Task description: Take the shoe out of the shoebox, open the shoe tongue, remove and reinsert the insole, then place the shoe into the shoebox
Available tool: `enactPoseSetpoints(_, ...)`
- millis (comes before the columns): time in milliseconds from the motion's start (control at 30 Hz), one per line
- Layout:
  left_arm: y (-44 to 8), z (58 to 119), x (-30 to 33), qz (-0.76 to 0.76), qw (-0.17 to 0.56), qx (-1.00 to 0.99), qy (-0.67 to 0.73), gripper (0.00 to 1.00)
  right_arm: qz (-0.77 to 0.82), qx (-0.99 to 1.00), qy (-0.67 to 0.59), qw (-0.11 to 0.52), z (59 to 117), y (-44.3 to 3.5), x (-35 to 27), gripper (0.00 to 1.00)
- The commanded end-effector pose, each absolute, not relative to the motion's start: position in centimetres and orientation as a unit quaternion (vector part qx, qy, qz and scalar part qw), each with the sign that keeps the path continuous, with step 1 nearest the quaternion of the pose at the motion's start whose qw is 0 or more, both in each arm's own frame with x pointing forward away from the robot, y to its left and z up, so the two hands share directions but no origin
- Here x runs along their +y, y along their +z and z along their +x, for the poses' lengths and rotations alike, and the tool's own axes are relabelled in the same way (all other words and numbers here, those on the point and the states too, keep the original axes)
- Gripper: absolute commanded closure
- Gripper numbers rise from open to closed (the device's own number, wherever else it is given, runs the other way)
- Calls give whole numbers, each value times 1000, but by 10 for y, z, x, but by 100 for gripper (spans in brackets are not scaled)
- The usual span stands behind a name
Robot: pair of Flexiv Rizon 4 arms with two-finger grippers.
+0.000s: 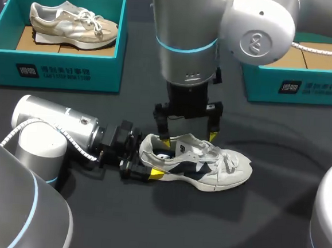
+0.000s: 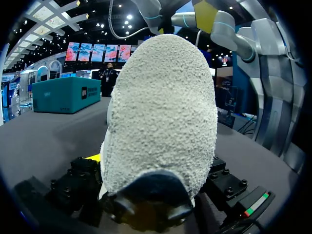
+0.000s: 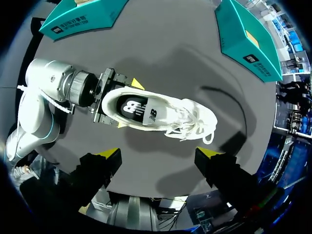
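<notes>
White shoe (image 1: 200,164): out of teal shoebox (image 1: 298,85) (at 1 o'clock, open for the return), set on sole at middle of desk (image 1: 273,224), toe toward 3 o'clock. Heel clamped from 9 o'clock by left gripper (image 1: 144,158), likely as anchor. Right gripper (image 1: 188,138): held over collar, fingers apart, seemingly poised for tongue or insole (image 3: 134,108), seated inside.

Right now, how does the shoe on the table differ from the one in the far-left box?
The white shoe has dark navy panels; the beige shoe is mostly tan and cream. The white shoe lies out on the table, while the beige shoe sits inside the teal shoebox. The left gripper clamps the white shoe's heel; nothing touches the beige shoe. Both are laced sneakers resting sole down.
</notes>
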State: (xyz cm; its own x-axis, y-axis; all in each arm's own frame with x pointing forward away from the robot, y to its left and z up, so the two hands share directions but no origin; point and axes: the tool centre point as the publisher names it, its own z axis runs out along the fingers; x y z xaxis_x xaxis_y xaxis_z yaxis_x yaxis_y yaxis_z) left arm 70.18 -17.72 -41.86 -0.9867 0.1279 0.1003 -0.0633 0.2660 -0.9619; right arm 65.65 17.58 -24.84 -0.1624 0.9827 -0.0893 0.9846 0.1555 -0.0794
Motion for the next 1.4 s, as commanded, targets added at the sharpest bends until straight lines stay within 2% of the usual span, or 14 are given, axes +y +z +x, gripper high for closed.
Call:
enactPoseSetpoints(33, -419, 701, -179, -20, 79, -792, 605, 100, 654, 750, -97, 26, 664, -261, 193, 0)
enactPoseSetpoints(1400, -419, 701, -179, -20, 79, -792, 605, 100, 699, 681, -197, 93, 675, -318, 191, 0)
